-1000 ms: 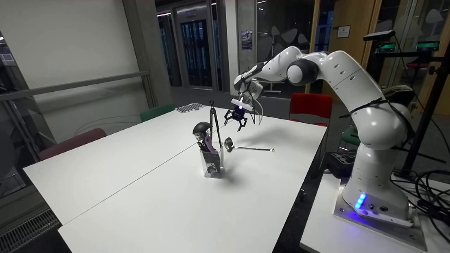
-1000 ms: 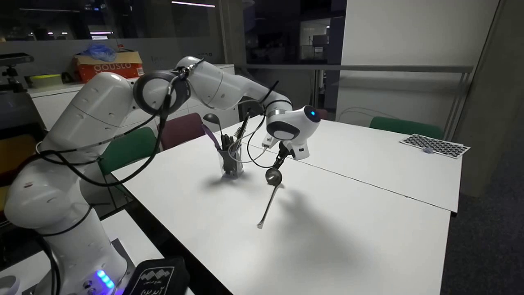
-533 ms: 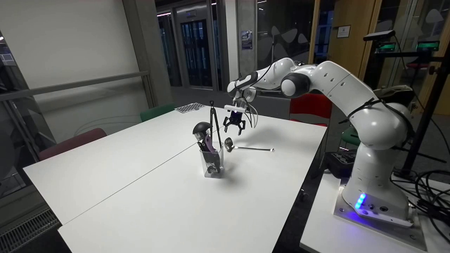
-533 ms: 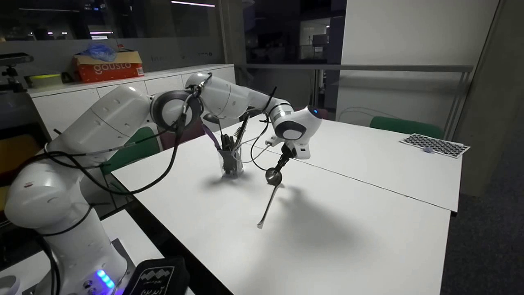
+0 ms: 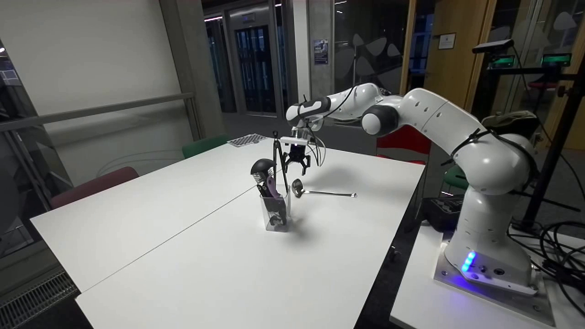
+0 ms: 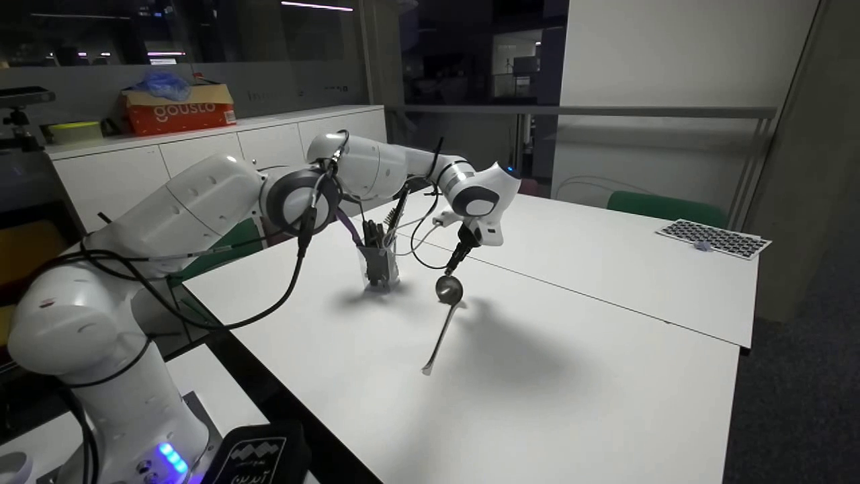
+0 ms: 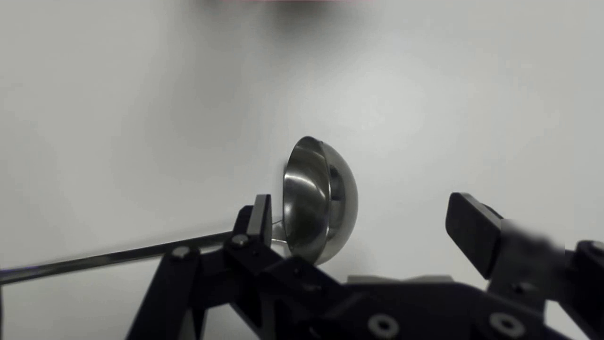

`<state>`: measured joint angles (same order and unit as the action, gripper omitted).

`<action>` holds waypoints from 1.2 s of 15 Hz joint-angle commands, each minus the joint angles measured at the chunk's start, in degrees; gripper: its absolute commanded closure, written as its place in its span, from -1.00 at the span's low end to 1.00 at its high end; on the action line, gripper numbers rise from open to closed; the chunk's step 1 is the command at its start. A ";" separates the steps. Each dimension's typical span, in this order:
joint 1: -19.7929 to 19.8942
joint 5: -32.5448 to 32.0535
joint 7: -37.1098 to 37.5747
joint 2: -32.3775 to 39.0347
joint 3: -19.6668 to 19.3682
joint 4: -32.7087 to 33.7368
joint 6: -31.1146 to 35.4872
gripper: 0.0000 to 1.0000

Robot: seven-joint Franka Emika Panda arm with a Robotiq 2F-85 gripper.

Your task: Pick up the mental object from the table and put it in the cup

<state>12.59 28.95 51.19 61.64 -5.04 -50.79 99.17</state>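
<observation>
The rounded white arm (image 5: 450,119) has dark joint rings (image 5: 389,118), looping black cables (image 6: 306,228), blue base lights (image 6: 173,457) and a black gripper (image 7: 362,208) with silvery screws (image 7: 383,326).

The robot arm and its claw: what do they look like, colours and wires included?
The arm is glossy white and built of rounded, tubular segments, with a dark joint cover and blue lights near its foot. Black cables run along it, strapped on in places. The gripper is black and angular, with silvery screw heads and two jointed fingers ending in flat, block-like tips.
</observation>
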 commanded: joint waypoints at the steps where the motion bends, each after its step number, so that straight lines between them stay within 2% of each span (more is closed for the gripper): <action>1: 0.10 -3.24 3.42 4.55 2.31 7.77 -4.72 -1.00; 6: -0.28 -4.17 3.69 7.90 4.28 10.17 -6.39 -1.00; 7: -1.03 -3.05 3.25 7.76 3.20 9.24 -5.95 -1.00; 14: -1.39 -3.48 1.18 6.15 2.43 4.94 -4.15 -1.00; 18: -1.59 -5.17 1.51 5.37 0.17 3.43 -3.90 -1.00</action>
<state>11.16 25.44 53.06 69.27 -3.27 -44.37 95.31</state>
